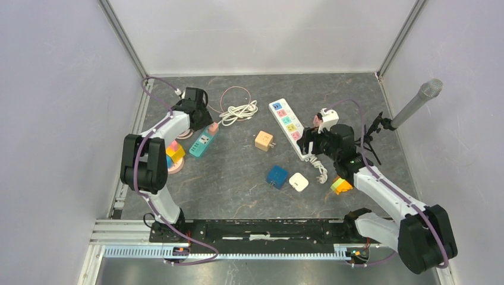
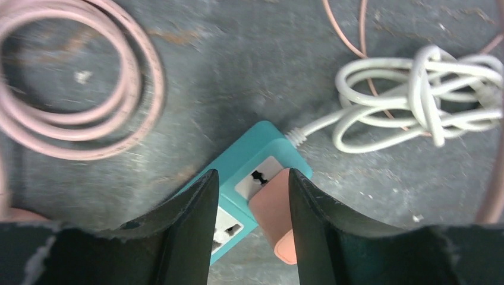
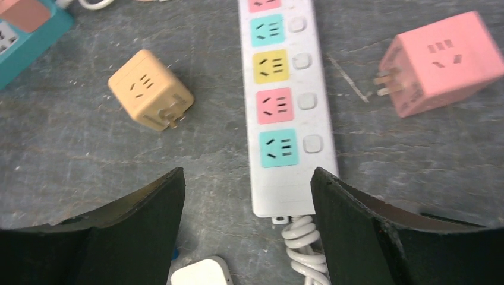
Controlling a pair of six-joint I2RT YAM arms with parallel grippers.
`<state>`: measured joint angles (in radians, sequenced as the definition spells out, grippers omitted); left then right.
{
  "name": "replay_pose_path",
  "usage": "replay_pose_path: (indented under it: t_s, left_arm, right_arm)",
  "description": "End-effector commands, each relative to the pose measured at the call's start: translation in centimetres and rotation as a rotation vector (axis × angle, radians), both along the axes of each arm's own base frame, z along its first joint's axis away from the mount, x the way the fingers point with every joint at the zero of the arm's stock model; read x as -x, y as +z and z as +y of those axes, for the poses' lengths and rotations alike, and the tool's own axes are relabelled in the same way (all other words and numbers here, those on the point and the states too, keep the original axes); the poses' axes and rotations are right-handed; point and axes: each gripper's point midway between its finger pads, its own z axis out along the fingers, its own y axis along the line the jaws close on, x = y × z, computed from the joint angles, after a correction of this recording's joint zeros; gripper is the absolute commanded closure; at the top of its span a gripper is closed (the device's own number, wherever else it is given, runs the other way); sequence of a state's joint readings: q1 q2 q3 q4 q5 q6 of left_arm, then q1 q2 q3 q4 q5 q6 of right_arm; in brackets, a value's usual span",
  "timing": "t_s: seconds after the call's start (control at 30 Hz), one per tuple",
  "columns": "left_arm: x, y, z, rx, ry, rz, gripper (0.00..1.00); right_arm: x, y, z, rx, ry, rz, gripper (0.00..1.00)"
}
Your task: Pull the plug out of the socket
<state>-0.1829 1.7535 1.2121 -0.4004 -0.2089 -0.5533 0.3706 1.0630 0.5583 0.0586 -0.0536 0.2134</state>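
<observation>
While the left tool (image 2: 252, 173) is near the pink plug (image 2: 270, 218) (holding nothing), the right tool (image 3: 246, 171) gapes.

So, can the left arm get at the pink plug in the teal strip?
Probably yes: the left gripper has its jaws just short of the pink plug seated in the teal strip, with nothing between them.
</observation>
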Motion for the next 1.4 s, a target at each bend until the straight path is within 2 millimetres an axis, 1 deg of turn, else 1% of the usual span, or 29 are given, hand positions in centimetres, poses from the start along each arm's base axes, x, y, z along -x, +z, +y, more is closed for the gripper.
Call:
replay_pose_path:
  t_s: [0.0, 0.07, 0.13, 0.17, 0.2, 0.23, 0.33, 0.4, 0.47, 0.6, 0.63, 0.67, 0.7, 0.73, 0.83, 0.87, 0.93, 0.97, 1.03, 1.07, 1.1, 1.2, 1.27, 1.37]
  left_arm:
    - [0.6, 1.1, -4.1, 0.218, -0.06, -0.016, 0.47]
    - [0.9, 1.0, -3.9, 0.218, -0.051, -0.012, 0.47]
    - [1.2, 1.2, -4.2, 0.235, -0.062, -0.013, 0.48]
    - [1.4, 1.3, -4.6, 0.255, -0.078, -0.011, 0.48]
    - [1.5, 1.4, -4.6, 0.254, -0.079, -0.012, 0.48]
    - [1.6, 1.4, -4.1, 0.229, -0.068, -0.012, 0.48]
    - [1.6, 2.0, -1.7, 0.116, -0.009, -0.017, 0.48]
    - [1.6, 2.3, -1.0, 0.087, 0.001, -0.022, 0.47]
    - [1.8, 2.5, -0.5, 0.067, 0.015, -0.022, 0.46]
    - [2.3, 2.8, 1.0, 0.005, 0.058, -0.018, 0.44]
    - [2.6, 3.1, 1.6, -0.02, 0.079, -0.021, 0.45]
    - [2.9, 3.3, 2.3, -0.046, 0.11, -0.022, 0.49]
    - [3.2, 3.4, 2.7, -0.057, 0.125, -0.026, 0.52]
    - [3.5, 3.5, 2.8, -0.059, 0.131, -0.03, 0.53]
    - [4.7, 3.6, 2.7, -0.036, 0.132, -0.034, 0.55]
    - [5.1, 3.6, 2.4, -0.019, 0.122, -0.033, 0.56]
    - [6.2, 3.0, 1.9, 0.012, 0.11, -0.021, 0.58]
    - [6.6, 2.7, 1.5, 0.036, 0.1, -0.019, 0.6]
    - [7.3, 2.4, 0.5, 0.087, 0.082, -0.022, 0.69]
    - [7.6, 2.2, -0.2, 0.107, 0.067, -0.031, 0.71]
    - [8.1, 2.1, -0.6, 0.106, 0.065, -0.032, 0.71]
    - [9.2, 1.6, -0.6, 0.087, 0.074, -0.03, 0.71]
    - [9.9, 1.2, -0.3, 0.083, 0.09, -0.03, 0.71]
    - [10.7, 0.5, -0.3, 0.091, 0.082, -0.022, 0.7]
  right_arm:
    - [0.4, 0.1, 3.3, -0.133, 0.125, -0.002, 0.19]
    - [0.6, 0.1, 4.8, -0.173, 0.16, -0.001, 0.2]
    - [0.9, 0.5, 6.8, -0.178, 0.203, -0.013, 0.2]
    - [1.2, 0.4, 8.1, -0.17, 0.231, -0.01, 0.2]
    - [1.4, 0.7, 9.4, -0.164, 0.255, -0.015, 0.2]
    - [1.4, 0.8, 10.5, -0.166, 0.27, -0.014, 0.2]
    - [1.6, 1.1, 14.2, -0.216, 0.321, 0.004, 0.2]
    - [1.4, 1.8, 16.5, -0.262, 0.336, -0.003, 0.2]
    - [1.1, 2.3, 19.1, -0.272, 0.361, -0.01, 0.2]
    - [0.5, 2.2, 23.4, -0.203, 0.401, -0.054, 0.18]
    - [0.2, 2.2, 24.3, -0.179, 0.409, -0.078, 0.17]
    - [-0.2, 2.6, 25.2, -0.164, 0.422, -0.111, 0.17]
    - [-0.4, 2.5, 26.0, -0.147, 0.442, -0.136, 0.16]
    - [-0.9, 2.5, 26.5, -0.126, 0.459, -0.172, 0.16]
    - [-2.7, 1.7, 27.7, -0.083, 0.461, -0.245, 0.15]
    - [-3.1, 1.1, 28.4, -0.073, 0.478, -0.251, 0.15]
    - [-3.4, 0.7, 30.1, -0.082, 0.532, -0.268, 0.16]
    - [-3.6, 0.6, 30.7, -0.091, 0.543, -0.276, 0.16]
    - [-4.0, 0.6, 31.7, -0.113, 0.564, -0.3, 0.16]
    - [-4.0, 0.7, 32.2, -0.131, 0.581, -0.324, 0.16]
    - [-3.7, 0.8, 32.8, -0.151, 0.618, -0.355, 0.16]
    - [-3.6, 1.6, 33.6, -0.227, 0.629, -0.437, 0.16]
    - [-4.1, 1.4, 34.1, -0.242, 0.624, -0.443, 0.16]
    - [-5.1, 0.2, 35.3, -0.228, 0.616, -0.404, 0.18]
